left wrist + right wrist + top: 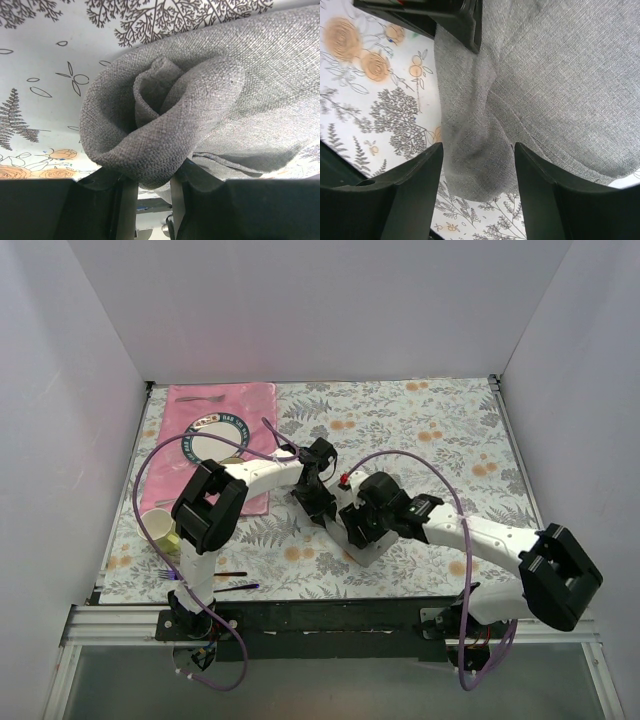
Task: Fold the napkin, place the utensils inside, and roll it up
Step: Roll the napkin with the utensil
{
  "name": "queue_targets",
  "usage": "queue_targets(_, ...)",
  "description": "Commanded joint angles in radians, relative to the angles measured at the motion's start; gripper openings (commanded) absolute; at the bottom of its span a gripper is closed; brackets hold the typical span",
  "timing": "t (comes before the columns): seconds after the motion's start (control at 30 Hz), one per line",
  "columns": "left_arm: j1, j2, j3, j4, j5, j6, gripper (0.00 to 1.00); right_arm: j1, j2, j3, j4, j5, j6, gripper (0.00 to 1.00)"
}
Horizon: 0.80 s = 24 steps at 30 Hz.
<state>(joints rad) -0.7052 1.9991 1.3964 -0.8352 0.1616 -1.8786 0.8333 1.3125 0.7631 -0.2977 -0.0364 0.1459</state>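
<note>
Pinching the partly folded napkin's edge in the narrow left gripper [152,192], probably to hold it for folding; right gripper [477,150] wide, straddling the cloth, holding nothing.

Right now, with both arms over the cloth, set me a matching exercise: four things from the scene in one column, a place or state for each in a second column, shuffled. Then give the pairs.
1. left gripper
2. right gripper
3. placemat
4. cup

A. pink, far left of the table
B. jaws wide apart, either side of the napkin
C. pinching the napkin's folded edge
D. pale, at the near left, beside the left arm

Pairs: 1-C, 2-B, 3-A, 4-D
</note>
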Motion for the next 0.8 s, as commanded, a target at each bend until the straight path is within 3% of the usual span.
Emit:
queue_targets(0.0, 0.003, 0.007, 0.012, -0.059, -0.067, -0.005, 0.00, 0.097, 0.060, 0.057, 0.011, 0.208, -0.014, 0.67)
queue_targets(0.3, 0.003, 0.018, 0.032, -0.070, -0.050, -0.002, 0.00, 0.265, 0.185, 0.122, 0.020, 0.406, -0.012, 0.72)
queue_targets(0.57, 0.003, 0.017, 0.038, -0.079, -0.036, 0.003, 0.00, 0.271, 0.226, 0.071, 0.046, 0.409, 0.021, 0.65)
queue_targets(0.77, 0.006, 0.021, 0.041, -0.085, 0.001, -0.008, 0.00, 0.273, 0.221, -0.011, 0.086, 0.458, 0.089, 0.54)
